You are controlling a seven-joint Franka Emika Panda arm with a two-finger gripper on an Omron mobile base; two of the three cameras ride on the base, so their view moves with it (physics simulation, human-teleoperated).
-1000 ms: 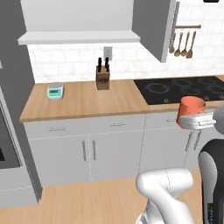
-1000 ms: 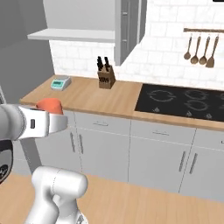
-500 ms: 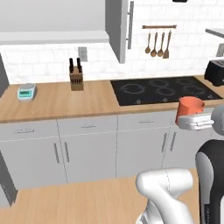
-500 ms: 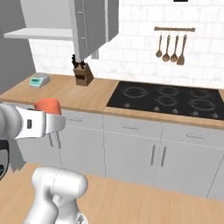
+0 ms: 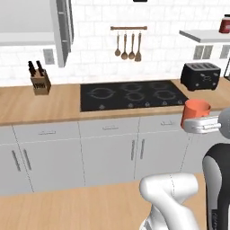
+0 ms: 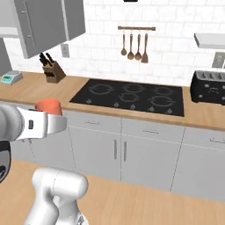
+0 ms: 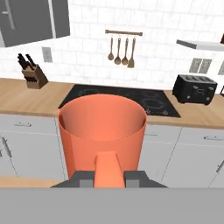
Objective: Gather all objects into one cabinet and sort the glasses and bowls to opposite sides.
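The orange-red mug (image 7: 101,131) sits upright in my gripper (image 7: 109,177), its handle (image 7: 107,168) turned toward the hand and caught between the fingers. From the base the mug (image 5: 196,110) rides on the hand (image 5: 202,125) in front of the lower cupboards, level with the counter edge; the right base view has the mug (image 6: 47,105) above the gripper (image 6: 49,122). The grey wall cabinet (image 6: 44,22) hangs up and to the left of the hob, and its door (image 5: 64,29) shows edge-on with a bar handle. The beige mug and the dark bowl are out of view.
A black hob (image 5: 132,94) lies in the wooden counter (image 5: 27,105), with a knife block (image 5: 39,83) to its left and a toaster (image 5: 200,76) to its right. Utensils hang on a rail (image 5: 128,42). A dark red vessel (image 5: 224,23) stands on the right wall shelf.
The whole scene has slid left in both base views, so the base has driven right along the counter. The mug stays held the same way in the gripper.
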